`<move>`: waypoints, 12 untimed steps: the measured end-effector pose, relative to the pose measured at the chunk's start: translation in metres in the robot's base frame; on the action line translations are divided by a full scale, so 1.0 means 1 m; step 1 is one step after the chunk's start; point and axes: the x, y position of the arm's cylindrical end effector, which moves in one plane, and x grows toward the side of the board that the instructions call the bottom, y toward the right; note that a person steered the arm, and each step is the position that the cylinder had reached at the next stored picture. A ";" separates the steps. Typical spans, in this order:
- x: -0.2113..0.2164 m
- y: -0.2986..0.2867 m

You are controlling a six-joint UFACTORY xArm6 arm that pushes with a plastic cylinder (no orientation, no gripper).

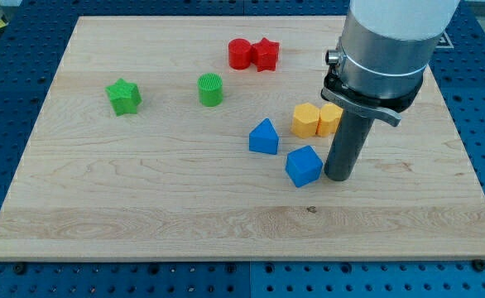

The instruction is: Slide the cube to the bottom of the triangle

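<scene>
Camera view, near to far. Nearest the view's bottom lies a bare band of the wooden desk [143, 223]. Next comes the blue cube [304, 165], with my tip [339, 177] just beside it on the view's right, touching or nearly so; I cannot tell which. I carry no fingers, only a dark rod, so nothing is spread, pressed or pinched. Farther up and to the view's left of the cube sits the blue triangle [264, 137], near it but apart. The cube thus lies leftward from my tip, and the spot below the triangle lies leftward again, so I judge a push toward the view's left is called for. Beyond stand two yellow blocks [317, 120], touching, then a green star [124, 96], a green cylinder [211, 89], and farthest a red cylinder [240, 53] against a red star [265, 55].
</scene>
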 end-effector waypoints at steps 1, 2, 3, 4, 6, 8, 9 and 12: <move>-0.001 -0.005; -0.003 -0.029; 0.007 -0.032; 0.021 -0.032; -0.019 -0.063; 0.037 -0.065; 0.036 -0.098; 0.036 -0.131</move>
